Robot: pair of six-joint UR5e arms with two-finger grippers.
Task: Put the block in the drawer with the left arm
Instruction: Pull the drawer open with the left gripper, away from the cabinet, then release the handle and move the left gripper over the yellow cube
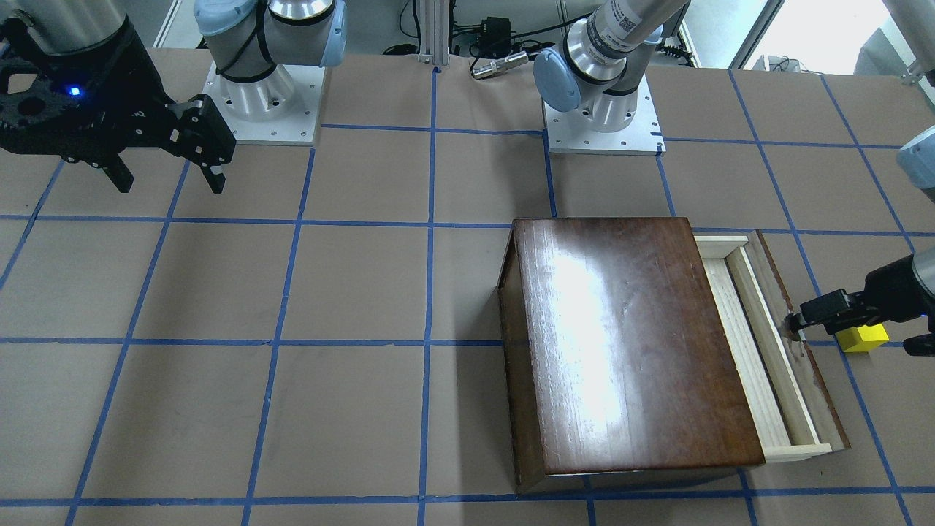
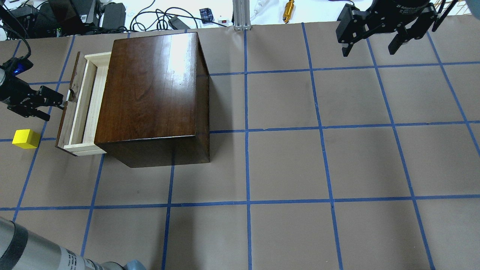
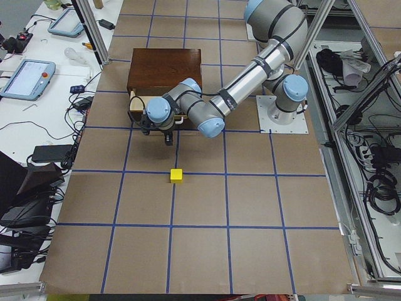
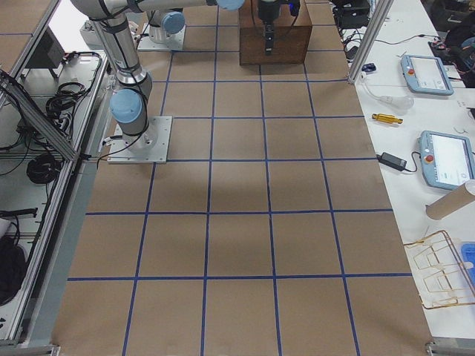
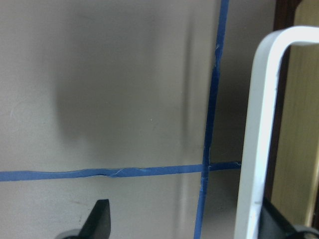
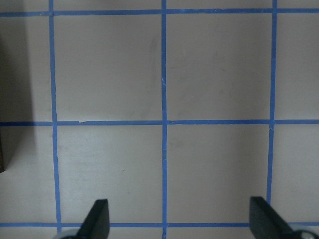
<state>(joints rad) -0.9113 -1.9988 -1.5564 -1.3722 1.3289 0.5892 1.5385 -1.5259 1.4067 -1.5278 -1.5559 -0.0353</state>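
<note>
The yellow block [image 1: 863,338] lies on the table beside the drawer front, also in the overhead view [image 2: 26,138] and the exterior left view [image 3: 177,176]. The drawer [image 1: 752,343] is pulled partly out of the dark-brown box [image 1: 628,343]; its tray [image 2: 84,105] holds nothing. My left gripper [image 2: 54,110] is open at the drawer front. In the left wrist view, the metal pull [image 5: 259,124] stands between the fingers, close to the right one. The block is apart from this gripper. My right gripper [image 2: 368,51] is open and empty, far across the table.
Blue tape lines grid the brown table. The box [image 2: 153,93] stands tall left of centre in the overhead view. Both arm bases [image 1: 263,95] are bolted along the robot's edge. Cables and a brass part [image 2: 288,6] lie beyond the far edge.
</note>
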